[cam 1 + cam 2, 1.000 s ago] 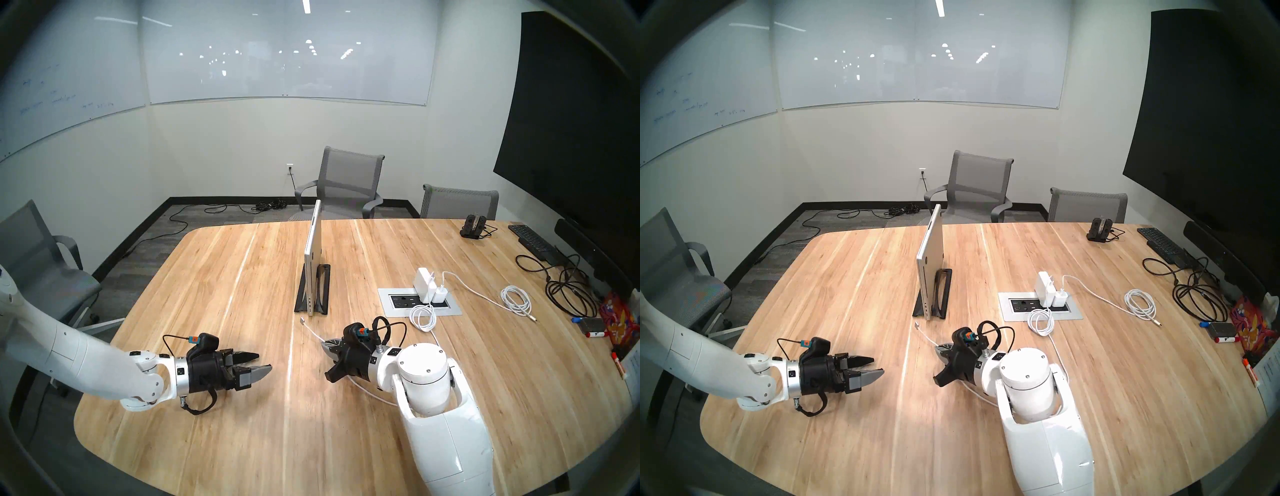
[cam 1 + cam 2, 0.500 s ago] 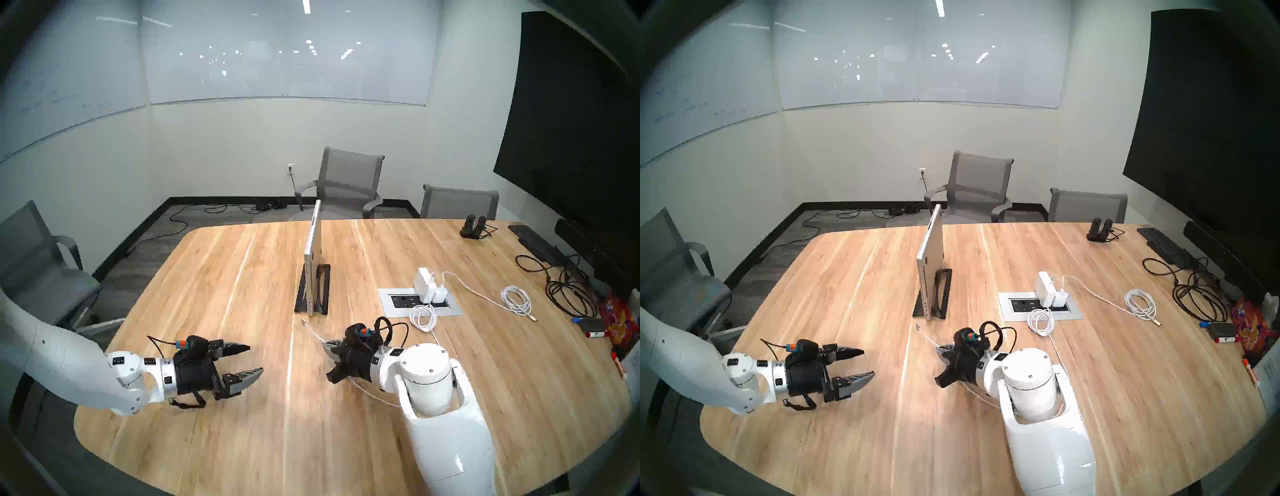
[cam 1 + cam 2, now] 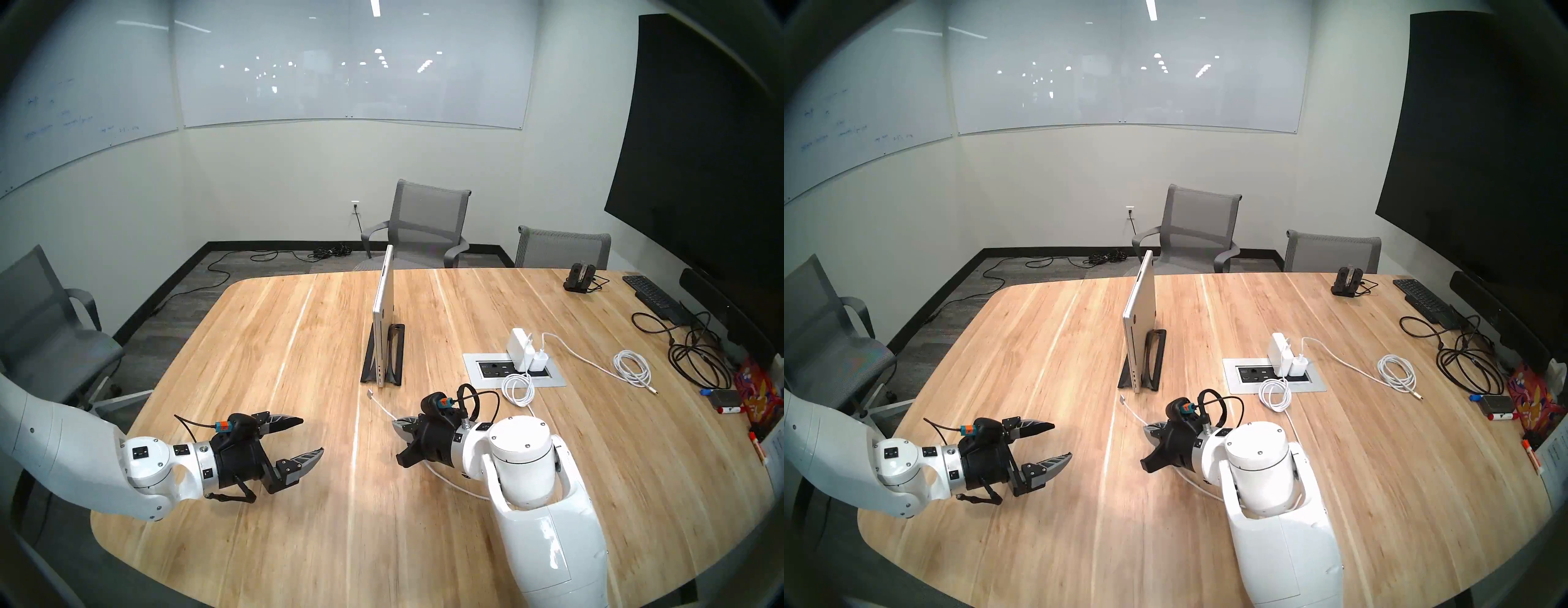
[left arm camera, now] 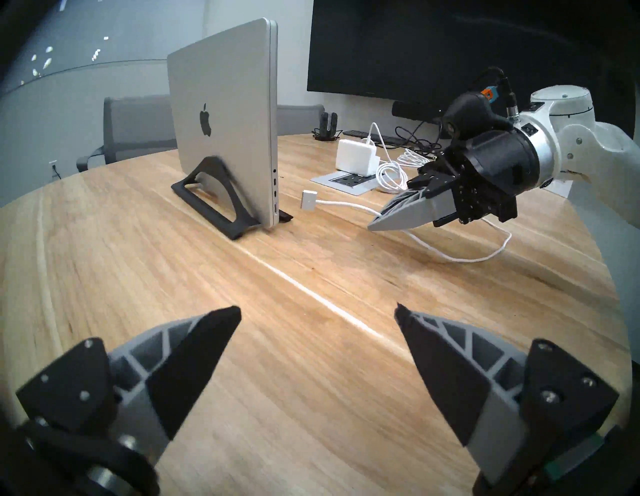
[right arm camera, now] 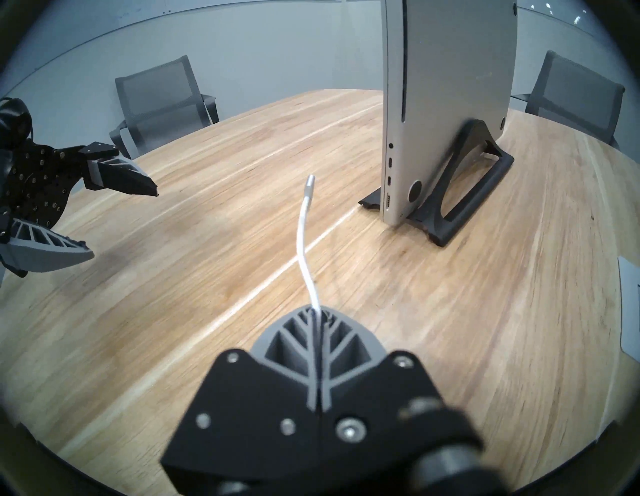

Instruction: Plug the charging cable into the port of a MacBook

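The silver MacBook [image 3: 384, 318] stands on its edge in a black stand [image 3: 393, 352] at the table's middle. Its ports [image 4: 275, 194] run low on the edge facing me. The white charging cable [image 3: 382, 408] sticks out ahead of my right gripper [image 3: 396, 422], which is shut on the cord. The cable's flat connector [image 4: 307, 200] hangs free just above the table, a short way in front of the MacBook's port edge and not touching it. In the right wrist view the connector [image 5: 310, 182] sits left of the ports [image 5: 389, 180]. My left gripper [image 3: 312, 435] is open and empty, near left.
A power box [image 3: 488, 361] set into the table holds white chargers [image 3: 519, 339], with loose loops of cable in front. A coiled white cable [image 3: 632, 367], black cables [image 3: 695, 361] and a keyboard [image 3: 653, 295] lie far right. Grey chairs ring the table.
My left arm has risen a little and its wrist has rolled, so the open fingers now stand one behind the other. The right gripper and cable have barely moved.
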`<state>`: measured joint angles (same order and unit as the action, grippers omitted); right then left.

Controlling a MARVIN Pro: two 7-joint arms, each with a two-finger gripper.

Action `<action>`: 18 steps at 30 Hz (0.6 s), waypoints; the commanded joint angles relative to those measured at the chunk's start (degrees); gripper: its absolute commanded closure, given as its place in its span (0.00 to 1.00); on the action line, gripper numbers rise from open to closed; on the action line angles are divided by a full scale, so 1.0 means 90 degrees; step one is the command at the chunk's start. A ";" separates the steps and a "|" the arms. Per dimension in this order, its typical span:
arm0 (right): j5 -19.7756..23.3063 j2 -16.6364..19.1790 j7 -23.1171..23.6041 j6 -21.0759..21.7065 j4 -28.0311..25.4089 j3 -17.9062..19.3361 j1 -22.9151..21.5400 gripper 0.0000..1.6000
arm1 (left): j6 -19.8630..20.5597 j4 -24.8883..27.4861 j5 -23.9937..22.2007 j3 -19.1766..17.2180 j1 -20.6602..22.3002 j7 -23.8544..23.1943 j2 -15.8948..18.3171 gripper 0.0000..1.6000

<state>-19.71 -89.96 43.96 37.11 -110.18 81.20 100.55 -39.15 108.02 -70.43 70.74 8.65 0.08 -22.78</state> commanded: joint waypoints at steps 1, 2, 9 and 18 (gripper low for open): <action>0.0112 0.0030 -0.0217 0.0229 -0.0246 -0.0133 0.0015 1.00 | 0.0114 0.0242 0.0304 -0.0030 0.0302 0.0376 0.0131 0.00; 0.0185 0.0031 -0.0269 0.0311 -0.0251 -0.0137 0.0018 1.00 | 0.0130 0.0253 0.0326 -0.0028 0.0307 0.0402 0.0138 0.00; 0.0391 0.0078 -0.0606 0.0604 -0.0320 -0.0294 0.0003 1.00 | 0.0196 0.0294 0.0408 -0.0035 0.0319 0.0484 0.0176 0.00; 0.0864 0.0196 -0.1431 0.1121 -0.0516 -0.0613 -0.0017 1.00 | 0.0238 0.0316 0.0461 -0.0055 0.0315 0.0526 0.0208 0.00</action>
<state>-15.62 -88.68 35.59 44.95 -112.21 77.77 100.68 -36.52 110.38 -66.34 70.85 10.75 4.91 -21.07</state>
